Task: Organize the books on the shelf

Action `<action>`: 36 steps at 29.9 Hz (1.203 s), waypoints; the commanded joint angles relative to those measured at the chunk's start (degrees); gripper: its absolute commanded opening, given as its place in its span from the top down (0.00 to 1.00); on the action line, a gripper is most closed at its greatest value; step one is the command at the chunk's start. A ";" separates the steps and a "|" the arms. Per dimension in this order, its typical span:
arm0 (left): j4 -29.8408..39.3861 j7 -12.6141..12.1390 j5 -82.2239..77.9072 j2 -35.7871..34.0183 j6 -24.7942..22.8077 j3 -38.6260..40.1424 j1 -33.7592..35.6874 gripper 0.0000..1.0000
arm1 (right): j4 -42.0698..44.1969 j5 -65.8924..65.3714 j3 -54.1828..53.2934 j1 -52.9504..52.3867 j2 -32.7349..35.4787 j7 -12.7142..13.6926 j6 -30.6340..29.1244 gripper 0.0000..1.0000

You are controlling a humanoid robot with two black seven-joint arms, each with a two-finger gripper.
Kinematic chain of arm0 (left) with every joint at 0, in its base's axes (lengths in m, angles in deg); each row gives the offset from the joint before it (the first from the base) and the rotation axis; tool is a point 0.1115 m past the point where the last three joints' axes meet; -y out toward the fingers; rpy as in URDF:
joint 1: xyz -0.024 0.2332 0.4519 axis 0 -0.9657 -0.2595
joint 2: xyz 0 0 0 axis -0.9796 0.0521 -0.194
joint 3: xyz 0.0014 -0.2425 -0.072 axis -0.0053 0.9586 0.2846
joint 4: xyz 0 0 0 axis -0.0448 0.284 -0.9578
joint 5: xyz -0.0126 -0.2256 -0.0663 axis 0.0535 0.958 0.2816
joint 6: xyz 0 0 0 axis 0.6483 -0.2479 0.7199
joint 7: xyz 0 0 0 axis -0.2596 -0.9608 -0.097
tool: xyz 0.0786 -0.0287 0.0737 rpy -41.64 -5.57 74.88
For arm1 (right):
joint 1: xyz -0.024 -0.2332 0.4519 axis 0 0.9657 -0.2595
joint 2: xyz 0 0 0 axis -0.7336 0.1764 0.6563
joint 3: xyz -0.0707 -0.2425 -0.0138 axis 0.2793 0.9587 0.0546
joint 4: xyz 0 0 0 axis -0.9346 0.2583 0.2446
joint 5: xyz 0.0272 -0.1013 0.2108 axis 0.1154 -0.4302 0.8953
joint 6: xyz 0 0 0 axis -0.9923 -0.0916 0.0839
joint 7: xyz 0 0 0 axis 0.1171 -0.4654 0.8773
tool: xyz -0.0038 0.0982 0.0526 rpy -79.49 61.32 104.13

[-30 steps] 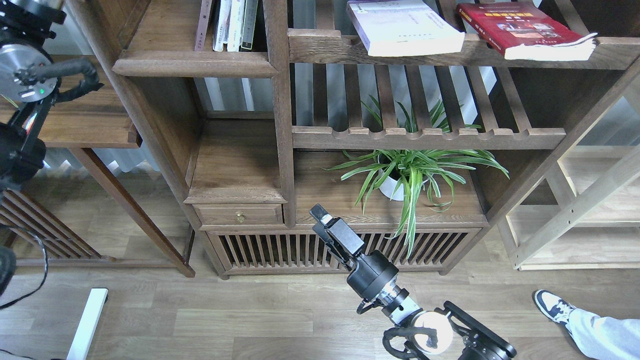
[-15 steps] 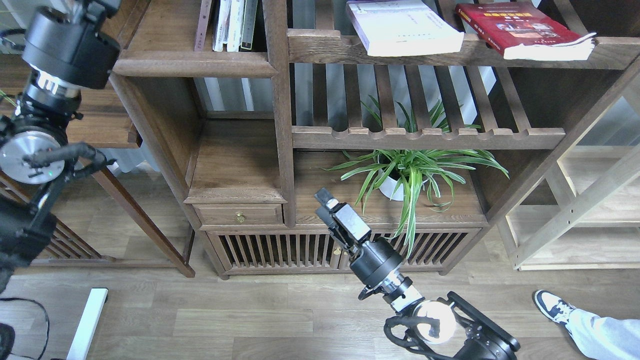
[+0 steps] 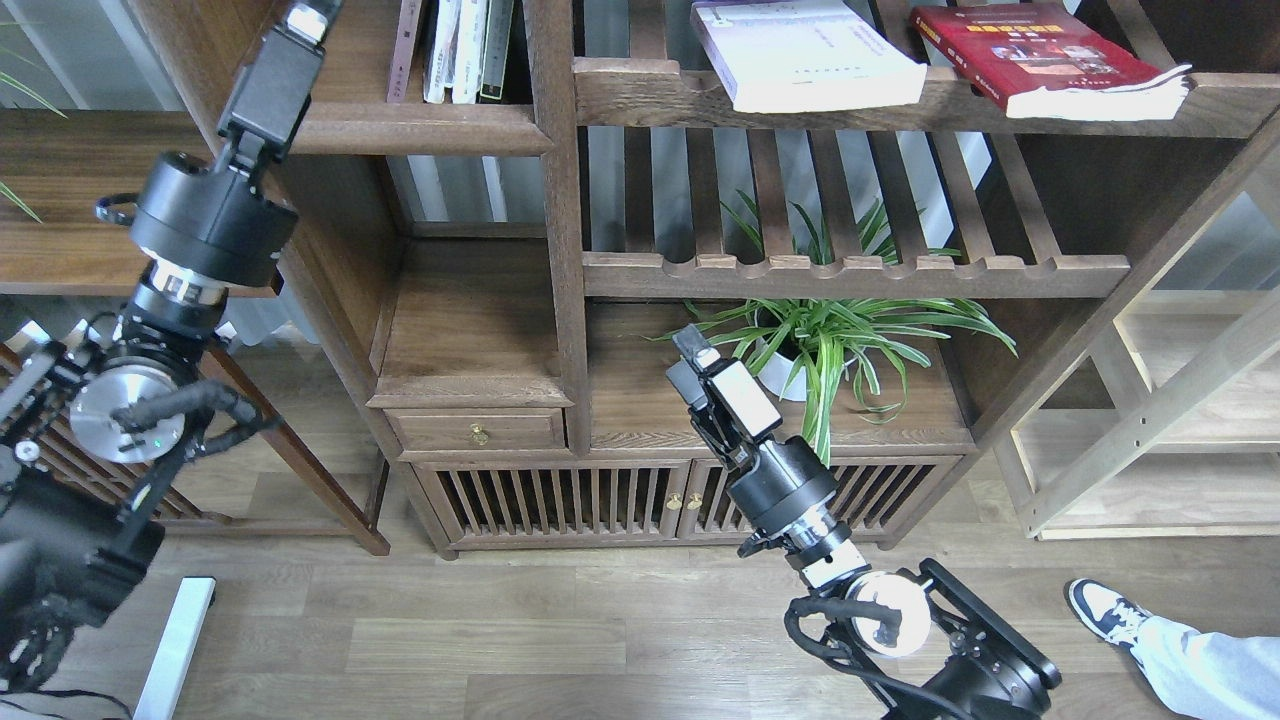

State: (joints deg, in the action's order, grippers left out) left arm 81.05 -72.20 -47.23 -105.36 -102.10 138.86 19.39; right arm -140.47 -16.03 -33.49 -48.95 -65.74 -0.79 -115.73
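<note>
Books (image 3: pixel 815 55) lie flat, long axes angled toward front-right edge

You are looking at print too small to read: faint lines are showing on the white book's (image 3: pixel 806 52) cover and a yellow title band on the red book (image 3: pixel 1040 55). Nothing legible is showing on the upright book spines (image 3: pixel 455 50) either.

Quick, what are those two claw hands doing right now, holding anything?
Left gripper: empty as far as visible, fingertips cut off at the frame's top; open or shut cannot be told.
Right gripper: holds nothing; whether the fingers are open or together cannot be told.
</note>
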 commanded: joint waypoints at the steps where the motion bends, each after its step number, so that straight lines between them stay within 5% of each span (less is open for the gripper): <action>1: 0.47 -0.37 0.00 0.88 0.01 -2.00 -0.31 0.67 | -0.93 0.00 -1.64 -0.28 0.00 0.00 0.00 0.03; 7: 0.56 -3.09 -0.09 2.47 0.01 -4.29 -1.80 0.64 | -1.20 0.00 -4.36 -0.63 0.00 0.00 0.00 0.03; 14: 0.56 -3.53 -0.18 2.47 0.01 -6.58 -3.56 0.59 | -1.20 0.00 -7.79 -2.65 0.00 -0.27 0.00 0.02; 19: 0.48 -6.78 -0.09 2.47 0.01 -7.20 -3.74 0.46 | -1.11 0.35 -10.52 -4.41 0.00 -0.53 0.00 0.01; 24: 0.48 -7.05 -0.18 2.47 0.01 -7.11 -3.74 0.31 | -1.11 0.88 -12.54 -4.68 0.00 -0.62 0.00 0.02; 36: 0.39 -7.23 -0.18 2.47 0.01 -7.46 -5.14 0.22 | -1.11 2.11 -13.95 -8.01 0.00 -1.76 7.25 0.02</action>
State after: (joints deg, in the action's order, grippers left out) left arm 81.53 -79.40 -47.37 -102.91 -102.10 131.49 14.53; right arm -141.57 -14.55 -46.98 -55.86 -65.73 -1.92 -110.22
